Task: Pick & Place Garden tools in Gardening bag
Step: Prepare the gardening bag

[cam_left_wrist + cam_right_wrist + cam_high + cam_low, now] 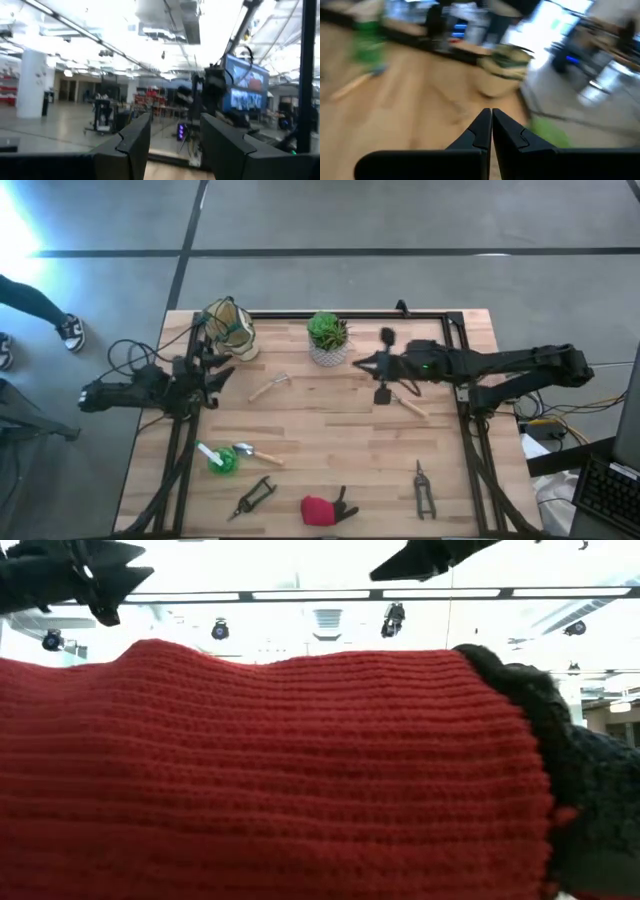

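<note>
Item, desk (330, 430) of pale wood strips: my left pincer (222, 372) stood at the desk's left side with its fingers (131, 145) parted and nothing between them, pointing level out across the room. Item, gardening bag (231, 328): it sat at the far left corner, just beyond that left pincer — the nearer arm to it by a good way. Item, right pincer (383, 367): fingers pressed shut on nothing, it hung over the desk's middle-right, close by the potted plant (327, 338). Item, rake fork (270, 386): it lay between my two pincers, wooden handle slanting toward the near left, head toward the far right. Item, hand tool (398, 396): directly under the right pincer's reach, its pale handle ran toward the near right — the closest piece to that arm, I judged, so a grasp would have to cross that slant. Item, near edge: green-and-white tool (217, 458) touching the silver trowel (249, 451), one black pruner (254, 497), a red-and-black item (323, 508), a second pruner (424, 489) lying lengthwise toward the near edge. All these were outside the bag. Writing or brands: none legible anywhere.
</note>
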